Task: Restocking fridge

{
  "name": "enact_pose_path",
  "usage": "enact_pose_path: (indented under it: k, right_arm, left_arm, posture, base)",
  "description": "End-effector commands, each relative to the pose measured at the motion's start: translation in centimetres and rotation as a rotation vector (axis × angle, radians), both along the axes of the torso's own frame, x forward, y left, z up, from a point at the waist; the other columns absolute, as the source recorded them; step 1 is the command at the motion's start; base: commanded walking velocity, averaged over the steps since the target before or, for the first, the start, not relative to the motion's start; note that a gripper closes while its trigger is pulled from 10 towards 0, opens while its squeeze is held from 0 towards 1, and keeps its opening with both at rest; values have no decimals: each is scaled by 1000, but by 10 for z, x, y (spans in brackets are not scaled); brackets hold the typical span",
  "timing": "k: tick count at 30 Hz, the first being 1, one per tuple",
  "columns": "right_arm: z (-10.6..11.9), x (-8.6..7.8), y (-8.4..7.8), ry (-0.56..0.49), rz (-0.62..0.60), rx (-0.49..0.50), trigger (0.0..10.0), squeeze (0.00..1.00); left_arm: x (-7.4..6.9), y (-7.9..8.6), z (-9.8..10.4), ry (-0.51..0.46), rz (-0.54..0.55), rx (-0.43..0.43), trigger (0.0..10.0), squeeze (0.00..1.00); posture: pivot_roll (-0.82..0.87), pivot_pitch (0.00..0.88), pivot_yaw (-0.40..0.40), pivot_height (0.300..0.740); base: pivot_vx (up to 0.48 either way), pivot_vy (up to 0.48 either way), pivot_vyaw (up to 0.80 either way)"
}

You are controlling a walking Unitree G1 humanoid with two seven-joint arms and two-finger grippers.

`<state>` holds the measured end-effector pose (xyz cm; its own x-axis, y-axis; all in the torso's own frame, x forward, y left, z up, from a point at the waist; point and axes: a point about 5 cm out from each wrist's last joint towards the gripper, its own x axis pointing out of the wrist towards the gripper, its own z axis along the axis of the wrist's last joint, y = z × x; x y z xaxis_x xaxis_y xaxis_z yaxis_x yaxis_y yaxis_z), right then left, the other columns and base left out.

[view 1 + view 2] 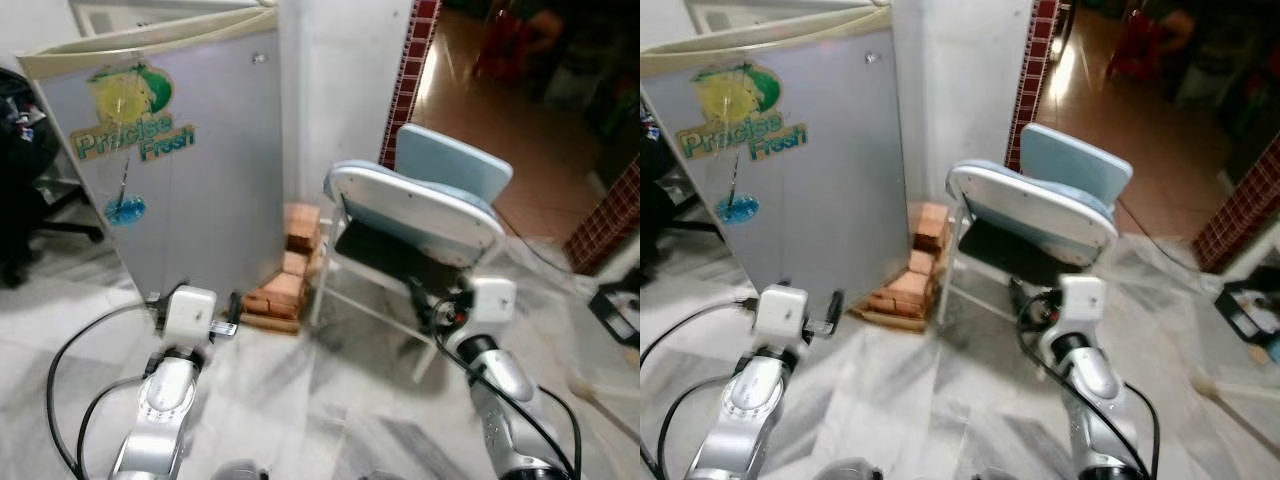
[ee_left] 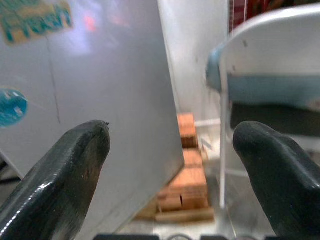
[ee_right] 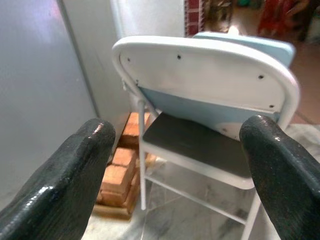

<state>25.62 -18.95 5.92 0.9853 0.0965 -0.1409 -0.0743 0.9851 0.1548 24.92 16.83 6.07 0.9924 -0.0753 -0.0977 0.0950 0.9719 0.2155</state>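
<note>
On the left of the marble floor (image 1: 300,400), the grey fridge (image 1: 190,190) stands with its door shut, against the white wall (image 1: 335,90); its front carries a "Precise Fresh" sticker (image 1: 135,135) with a lemon above and a blue splash below. Just beside the fridge's right edge lies a stack of bricks (image 1: 290,275) on a wooden board, between the fridge and a white folding chair (image 1: 415,215). The chair shows its back to the camera, a pale blue cushion (image 1: 450,165) rising behind it. At the floor's left edge, behind the fridge, sits a black office chair (image 1: 25,170).

Head views show both silver arms raised from below. The left tool (image 1: 225,320) is held near the fridge's lower right corner; the right tool (image 1: 430,305) is held before the chair's seat. At this scale the head views do not settle the spread of the fingers.

Wrist views supply that detail. The left tool (image 2: 170,165) has its two black fingers (image 2: 60,175) wide apart, gripping nothing, framing the fridge side and bricks. The right tool (image 3: 175,170) is likewise spread wide and empty, its fingers (image 3: 65,175) framing the chair's dark seat (image 3: 200,145).
</note>
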Motion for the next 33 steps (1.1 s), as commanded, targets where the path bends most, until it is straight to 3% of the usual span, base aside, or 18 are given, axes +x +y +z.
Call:
enact_pose_path:
  k: [1,14,33]
  right_arm:
    - [4,0,9,-22,12,5,10000,0]
    - [-8,-20,-8,21,-53,-23,10000,0]
    - [-14,-18,-15,49,-163,-89,10000,0]
  left_arm:
    - [-3,14,2,-7,47,3,10000,0]
    - [-12,23,-1,-7,85,12,10000,0]
    - [-2,27,7,-46,83,5,10000,0]
  posture:
    - [38,0,-37,740]
    - [27,0,-11,740]
    - [23,0,-8,740]
  base:
    - [0,480,0]
    - [0,480,0]
    - [0,480,0]
